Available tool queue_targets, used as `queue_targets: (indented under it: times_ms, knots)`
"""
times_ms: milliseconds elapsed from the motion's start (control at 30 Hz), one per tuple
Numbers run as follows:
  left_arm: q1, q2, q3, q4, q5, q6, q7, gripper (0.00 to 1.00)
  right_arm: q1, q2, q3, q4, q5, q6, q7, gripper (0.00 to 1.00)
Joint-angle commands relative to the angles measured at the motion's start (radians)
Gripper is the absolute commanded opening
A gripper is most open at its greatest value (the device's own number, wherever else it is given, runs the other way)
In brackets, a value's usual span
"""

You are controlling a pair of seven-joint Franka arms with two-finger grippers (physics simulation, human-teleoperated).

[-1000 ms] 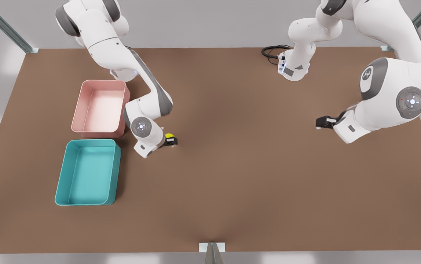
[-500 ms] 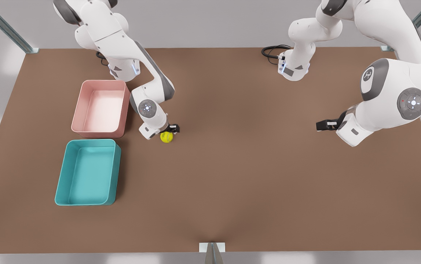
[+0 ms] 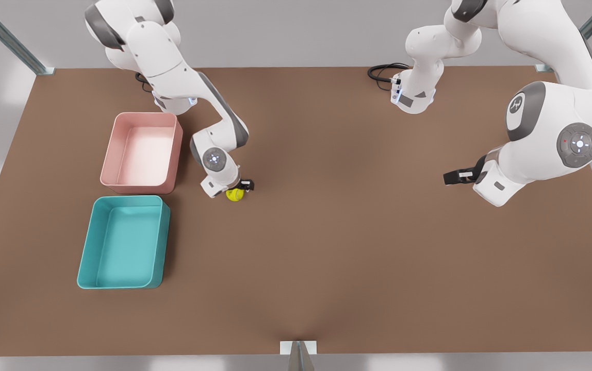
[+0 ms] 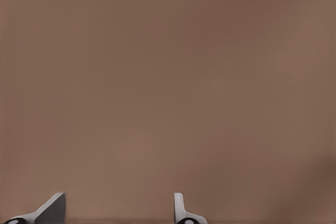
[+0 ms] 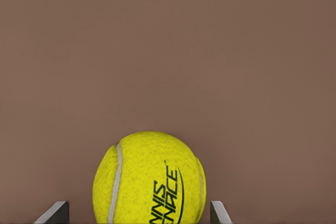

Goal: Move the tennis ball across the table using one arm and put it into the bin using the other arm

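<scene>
- On the front view's left, the teal bin [image 3: 124,242] is sitting on the brown table [image 3: 327,247], toward the near edge, with a pale pink tray [image 3: 142,152] just behind it. Their ends are almost touching.
- Just to the right of the pink tray, the right gripper [image 3: 242,186] is hanging low over the table, right at the tennis ball [image 3: 234,194]. The ball is resting on the tabletop beside the trays, a little way off the bin's far right corner.
- The right wrist view is showing that same ball [image 5: 150,179] sitting between the two fingertips [image 5: 52,212], with a visible gap on each side. So the fingers are spread wider than the ball and aren't pinching it. Dark lettering and a white seam are facing the camera.
- Over on the front view's right, well apart from the ball and the trays, the left gripper [image 3: 453,178] is waiting above bare table, pointing toward the middle.
- In the left wrist view its fingertips [image 4: 51,208] are standing apart with nothing between them, just brown tabletop [image 4: 168,87] underneath.
- A black cable [image 3: 381,71] is lying coiled at the far edge, next to that arm's base.
</scene>
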Motion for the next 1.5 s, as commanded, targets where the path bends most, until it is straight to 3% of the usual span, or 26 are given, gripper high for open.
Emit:
queue_targets:
  times_ms: [0, 467, 600, 667, 767, 967, 1100, 1133, 1267, 1433, 1467]
  knots:
    - [0.001, -0.001, -0.001, 0.002, 0.002, -0.001, -0.053, 1.0, 0.001, 0.004, 0.0, -0.008, 0.001, 0.033, 0.049, 1.0]
    - [0.0, -0.003, -0.001, 0.002, 0.0, -0.003, -0.055, 1.0, 0.005, 0.036, 0.0, -0.006, 0.001, 0.075, 0.049, 1.0]
    - [0.003, -0.001, 0.001, 0.002, 0.002, -0.001, -0.052, 1.0, 0.002, 0.061, 0.0, 0.003, 0.001, 0.095, 0.044, 0.94]
    - [0.001, -0.003, 0.001, 0.002, 0.0, -0.003, -0.053, 1.0, 0.002, 0.061, 0.0, 0.001, 0.001, 0.096, 0.044, 0.8]
    - [0.0, -0.004, -0.001, 0.002, -0.001, -0.003, -0.053, 1.0, 0.002, 0.055, 0.0, -0.002, 0.001, 0.098, 0.044, 0.69]
    - [-0.002, -0.006, -0.002, 0.002, -0.006, -0.004, -0.053, 1.0, -0.005, 0.007, -0.002, 0.0, 0.001, 0.142, 0.049, 0.69]
    - [-0.003, -0.006, -0.002, 0.003, -0.041, -0.004, -0.087, 1.0, -0.103, -0.024, -0.017, 0.03, -0.012, 0.142, 0.029, 0.69]
    - [-0.005, -0.006, -0.002, 0.003, -0.041, -0.004, -0.084, 1.0, -0.143, -0.024, -0.024, 0.06, -0.012, 0.131, -0.02, 0.69]
    - [0.0, 0.002, -0.001, 0.002, -0.038, -0.001, -0.084, 1.0, -0.192, -0.066, -0.201, 0.144, -0.012, -0.031, -0.433, 0.69]
    - [0.001, 0.002, 0.001, 0.003, -0.035, 0.0, -0.084, 1.0, -0.418, -0.054, -0.213, 0.172, -0.014, -0.134, -0.738, 0.7]
    - [0.0, 0.0, 0.001, 0.003, -0.035, -0.001, -0.086, 1.0, -0.441, -0.033, -0.212, 0.185, -0.012, -0.134, -0.761, 0.73]
